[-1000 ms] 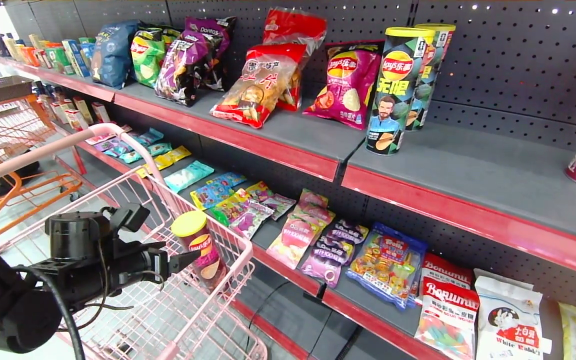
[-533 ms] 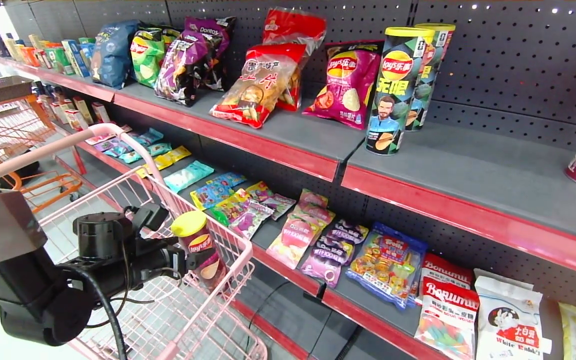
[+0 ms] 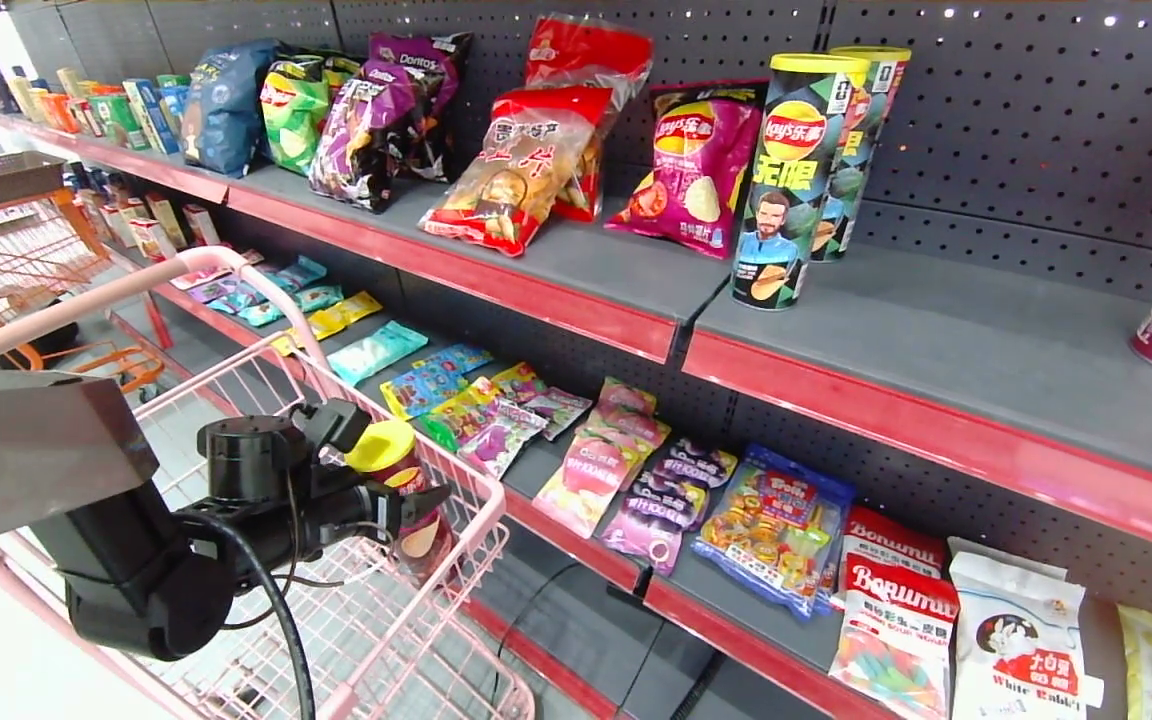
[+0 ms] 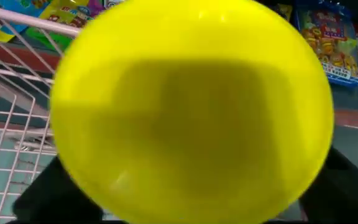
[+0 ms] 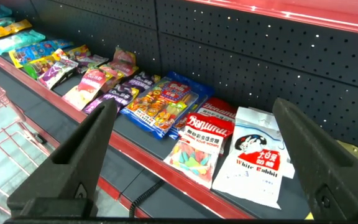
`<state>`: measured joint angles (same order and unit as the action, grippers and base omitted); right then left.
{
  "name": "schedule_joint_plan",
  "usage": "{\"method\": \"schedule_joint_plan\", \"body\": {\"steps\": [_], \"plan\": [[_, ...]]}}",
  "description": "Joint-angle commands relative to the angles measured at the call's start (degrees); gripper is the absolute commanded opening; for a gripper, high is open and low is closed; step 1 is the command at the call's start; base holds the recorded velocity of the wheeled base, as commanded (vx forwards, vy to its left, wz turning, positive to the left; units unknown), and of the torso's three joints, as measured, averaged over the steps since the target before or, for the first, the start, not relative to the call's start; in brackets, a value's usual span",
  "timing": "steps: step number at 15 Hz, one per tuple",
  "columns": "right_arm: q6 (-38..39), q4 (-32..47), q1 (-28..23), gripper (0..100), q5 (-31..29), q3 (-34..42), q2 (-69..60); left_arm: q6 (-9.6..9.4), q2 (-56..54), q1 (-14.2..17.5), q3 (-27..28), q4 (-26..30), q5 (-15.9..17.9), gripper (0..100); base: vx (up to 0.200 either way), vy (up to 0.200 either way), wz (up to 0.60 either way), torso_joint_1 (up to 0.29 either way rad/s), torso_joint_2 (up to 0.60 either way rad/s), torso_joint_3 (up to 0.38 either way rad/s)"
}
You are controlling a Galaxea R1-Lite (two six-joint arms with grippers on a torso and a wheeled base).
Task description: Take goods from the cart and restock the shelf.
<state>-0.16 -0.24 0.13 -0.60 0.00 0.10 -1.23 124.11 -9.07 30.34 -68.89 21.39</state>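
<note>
Left gripper (image 3: 414,495) is at the chip can (image 3: 424,535), level with the band just under its yellow lid (image 3: 383,446); we cannot tell yet whether it has clamped or is only alongside. Over the last second the arm pushed in from 9 o'clock: it was well short of the can, then at its side, and now it is right at it. The can itself has not shifted. It stands upright in the pink cart (image 3: 468,482), in the corner nearest the shelving, at about 8 o'clock in our head view. In the left wrist view the lid (image 4: 191,106) is right up against the lens, so we judge the approach done and the grasp the step in hand. Right gripper (image 5: 194,106) is spread wide, holding nothing, hanging over the lower candy shelf. Target looks like the bare stretch of the upper shelf (image 3: 936,340), at 2 o'clock from the can, just beside the two tall cans (image 3: 786,180) standing there. Next move needs a straight lift to clear the cart rim before swinging across.
</note>
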Motion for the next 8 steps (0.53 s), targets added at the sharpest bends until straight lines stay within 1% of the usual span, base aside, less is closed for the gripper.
{"method": "schedule_joint_plan", "body": {"steps": [1,3,5,6,7,8], "plan": [[0.0,0.0,0.0,100,0.0,0.0,0.0,0.0,-0.4,-0.6,-0.5,0.0,-0.2,0,0.0,0.0,0.0,0.0,0.0,0.0],[0.1,0.0,0.0,100,0.0,0.0,0.0,0.09,-3.5,-0.5,-2.0,0.5,-0.2,0,0.0,0.0,0.0,0.0,0.0,0.0],[0.1,0.0,0.0,100,0.0,0.0,0.0,0.26,-8.4,0.3,-3.3,1.5,-0.3,0,0.0,0.0,0.0,0.0,0.0,0.0],[0.1,0.0,0.0,100,0.0,0.0,0.0,0.44,-12.1,1.2,-3.4,3.8,-0.2,0,0.0,0.0,0.0,0.0,0.0,0.0],[0.1,0.0,0.0,100,0.0,0.0,0.0,0.44,-12.1,1.2,-3.4,3.8,-0.2,0,0.0,0.0,0.0,0.0,0.0,0.0],[0.0,0.0,0.0,100,0.0,0.0,0.0,0.62,-23.7,4.1,-1.6,15.8,-0.2,0,0.0,0.0,0.0,0.0,0.0,0.0]]}}
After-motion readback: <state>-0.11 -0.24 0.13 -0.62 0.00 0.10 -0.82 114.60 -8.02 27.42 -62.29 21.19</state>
